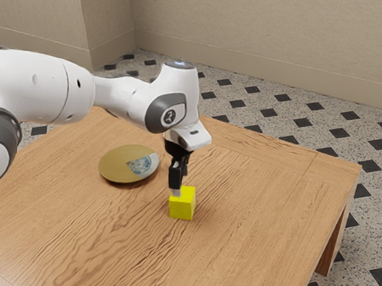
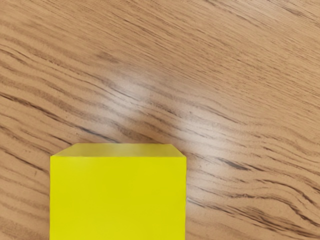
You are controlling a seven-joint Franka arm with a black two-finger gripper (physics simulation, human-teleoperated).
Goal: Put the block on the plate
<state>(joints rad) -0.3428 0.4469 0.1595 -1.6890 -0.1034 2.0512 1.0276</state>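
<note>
- Our black gripper point(image 1: 177, 190) points down at the yellow block point(image 1: 182, 207), its tip overlapping the block's upper part in the exterior view; we cannot tell whether it is spread or closed.
- The block sits upright on our wooden table point(image 1: 251, 216).
- Toward the exterior view's left, apart from the block, lies our round plate point(image 1: 116, 165), gold-brown with a grey patterned section.

Indoors, exact kind unclear | beige wall point(image 1: 276, 29) | diamond-patterned floor point(image 1: 379, 195) | wooden table point(image 1: 259, 210)
</note>
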